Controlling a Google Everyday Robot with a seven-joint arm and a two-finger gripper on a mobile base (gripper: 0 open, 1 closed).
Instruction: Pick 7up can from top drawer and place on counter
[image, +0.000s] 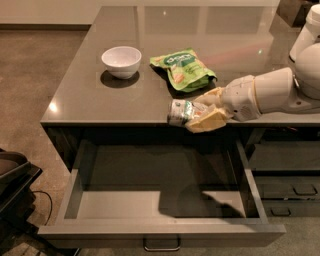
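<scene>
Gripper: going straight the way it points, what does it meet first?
Probably the counter top near its front edge: the gripper, shut on the can, points down toward the picture's left along the front of the counter; the bowl sits farther back.

Warm overhead light glinted on the glossy grey-brown counter (90, 100); the cream gripper (195, 115), clasping a dented green-white can (178, 112) at its edge, shadowed the grey drawer (150, 231).
</scene>
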